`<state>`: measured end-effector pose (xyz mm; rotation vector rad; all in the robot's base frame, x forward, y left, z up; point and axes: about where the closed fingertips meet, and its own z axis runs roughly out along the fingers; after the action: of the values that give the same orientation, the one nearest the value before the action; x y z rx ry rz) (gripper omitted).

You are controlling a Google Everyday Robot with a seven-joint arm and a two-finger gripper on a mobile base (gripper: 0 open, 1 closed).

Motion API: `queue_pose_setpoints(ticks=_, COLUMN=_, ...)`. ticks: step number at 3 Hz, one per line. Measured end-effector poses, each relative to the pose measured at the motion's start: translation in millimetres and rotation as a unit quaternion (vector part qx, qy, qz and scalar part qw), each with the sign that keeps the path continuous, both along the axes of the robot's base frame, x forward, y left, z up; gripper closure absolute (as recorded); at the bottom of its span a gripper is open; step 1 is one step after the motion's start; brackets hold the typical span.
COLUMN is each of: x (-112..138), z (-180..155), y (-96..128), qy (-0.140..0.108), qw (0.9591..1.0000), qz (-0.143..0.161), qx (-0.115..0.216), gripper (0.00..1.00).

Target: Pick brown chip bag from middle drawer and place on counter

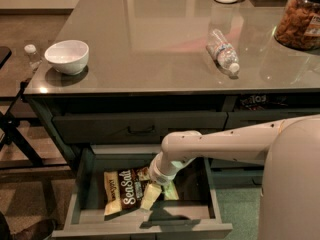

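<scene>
I see the middle drawer (83, 186) pulled out, below the counter (150, 44). The brown chip bag (121, 198) lies flat on the drawer floor, in the left-centre part, w/ the "Sea Salt" text facing up. The arm (215, 145) comes from the right side and bends down into the drawer. The gripper (160, 200) is inside the drawer, at the right end of the bag. Its two pale fingers (150, 198) stand apart, so it is spread and is gripping nothing. The left finger overlaps the bag's right part in the view, but I cannot tell if it touches. The bag's right end is just beside that finger, to the right.

On the counter: a white bowl (67, 57) near the front-left corner, a clear water bottle (223, 52) lying on its side at centre-right, and a jar (299, 19) w/ brown contents at the far right. The drawer w/ the dark bar handle (140, 129) above is closed.
</scene>
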<state>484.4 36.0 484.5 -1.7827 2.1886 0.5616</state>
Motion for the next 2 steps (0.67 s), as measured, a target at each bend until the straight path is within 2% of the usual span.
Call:
queue_pose_setpoints(ticks=1, x=7.0, z=1.4, y=11.8, qy=0.001, qw=1.0, qz=-0.002, qx=0.009, gripper=0.0)
queue_pose_setpoints(ticks=2, x=24.5, z=-2.2, y=24.4, qy=-0.006, qw=0.9998, qz=-0.001, qx=0.017, gripper=0.0)
